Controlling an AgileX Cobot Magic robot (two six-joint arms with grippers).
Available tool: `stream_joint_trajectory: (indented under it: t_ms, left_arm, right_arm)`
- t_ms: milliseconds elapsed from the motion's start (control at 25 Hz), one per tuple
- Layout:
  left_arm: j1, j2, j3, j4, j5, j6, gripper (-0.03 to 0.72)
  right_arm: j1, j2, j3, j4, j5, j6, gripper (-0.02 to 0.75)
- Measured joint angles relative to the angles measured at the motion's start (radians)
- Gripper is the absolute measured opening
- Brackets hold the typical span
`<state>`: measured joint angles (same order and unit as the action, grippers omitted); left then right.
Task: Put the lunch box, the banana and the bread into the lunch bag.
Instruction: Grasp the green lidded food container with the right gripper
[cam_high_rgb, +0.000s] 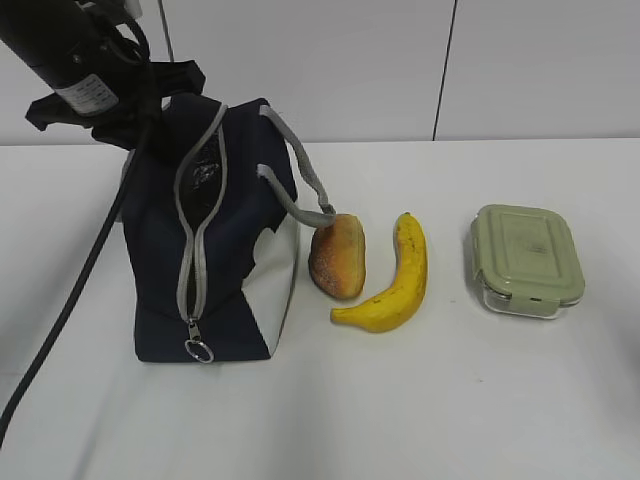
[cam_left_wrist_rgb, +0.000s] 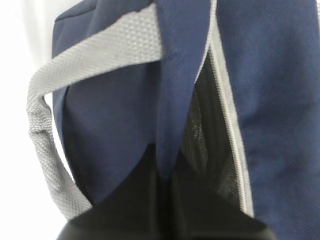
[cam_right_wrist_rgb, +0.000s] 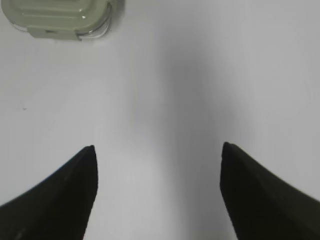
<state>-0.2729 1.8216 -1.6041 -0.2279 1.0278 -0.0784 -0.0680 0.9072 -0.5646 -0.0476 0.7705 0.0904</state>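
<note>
Three items are lying beside the lunch bag (cam_high_rgb: 215, 250) on the table (cam_high_rgb: 450, 400): the bread (cam_high_rgb: 337, 258) close to its white side, then the banana (cam_high_rgb: 395, 280), then the lunch box (cam_high_rgb: 528, 258) farthest out. Behind the bag's far end, the left gripper (cam_left_wrist_rgb: 165, 200) is pinching navy fabric by the zipper, while the right gripper (cam_right_wrist_rgb: 157, 165) is hovering spread wide, empty, near the lunch box.

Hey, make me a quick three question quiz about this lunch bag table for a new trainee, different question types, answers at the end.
1. True or false: the lunch box has its green lid on.
2. What lies directly between the bread and the lunch box?
A. the banana
B. a cup
C. a spoon
3. Fill in: the left gripper is shut on navy fabric at the top of the ____, while the right gripper hangs open over bare table.

Key: 1 true; 2 A; 3 lunch bag.
</note>
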Motion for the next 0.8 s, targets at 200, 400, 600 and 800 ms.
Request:
stream_joint_trajectory:
  t_ms: [200,400,600,800]
  left_arm:
    - [0.000,0.000,0.000,0.000,0.000,0.000,0.001]
    - [0.000,0.000,0.000,0.000,0.000,0.000,0.001]
    - [0.000,0.000,0.000,0.000,0.000,0.000,0.001]
    - [0.000,0.000,0.000,0.000,0.000,0.000,0.001]
  right_arm:
    - [-0.102,0.142,-0.092,0.164,-0.050,-0.174,0.581]
    - [-0.146,0.290,-0.179,0.337,-0.059,-0.336,0.582]
    - [-0.225,0.422,-0.247,0.553,-0.046,-0.521,0.582]
    - [-0.319,0.561,-0.298,0.777,0.015,-0.705,0.581]
